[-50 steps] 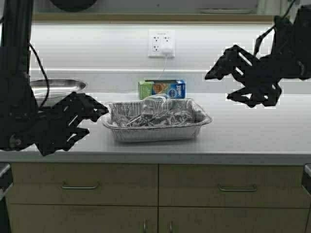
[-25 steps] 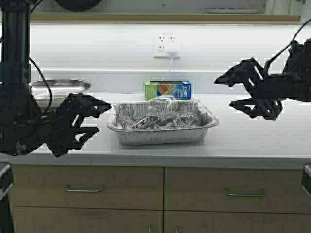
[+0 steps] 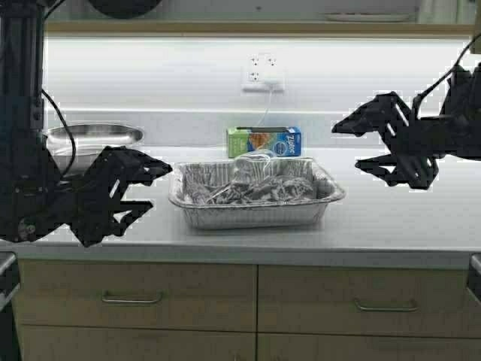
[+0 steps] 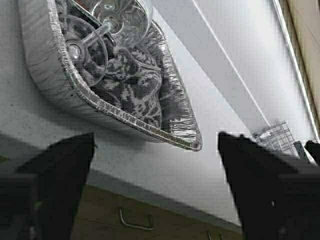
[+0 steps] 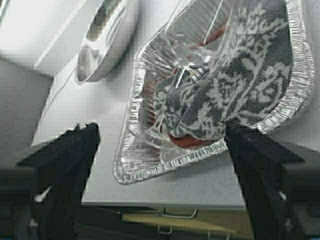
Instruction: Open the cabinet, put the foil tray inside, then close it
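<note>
The foil tray [image 3: 255,197] sits on the grey countertop [image 3: 398,218] at the centre, holding a grey patterned cloth and clear plastic cups. My left gripper [image 3: 159,188] is open and empty, just left of the tray's left end at rim height. My right gripper [image 3: 346,145] is open and empty, right of the tray and above its rim. The tray lies ahead of the open jaws in the left wrist view [image 4: 125,95] and the right wrist view [image 5: 215,100]. Of the cabinet, a tan strip [image 3: 225,28] and part of the inside above it show at the top; its doors are out of view.
A round steel bowl [image 3: 94,139] stands at the back left, behind my left arm. A green and blue box [image 3: 264,141] lies behind the tray under a wall outlet [image 3: 263,71]. Tan drawers with bar handles [image 3: 131,299] run below the counter edge.
The whole scene has shifted a little right and down: the robot has moved. My right gripper has come down from higher up, still open. The tray has not moved on the counter.
</note>
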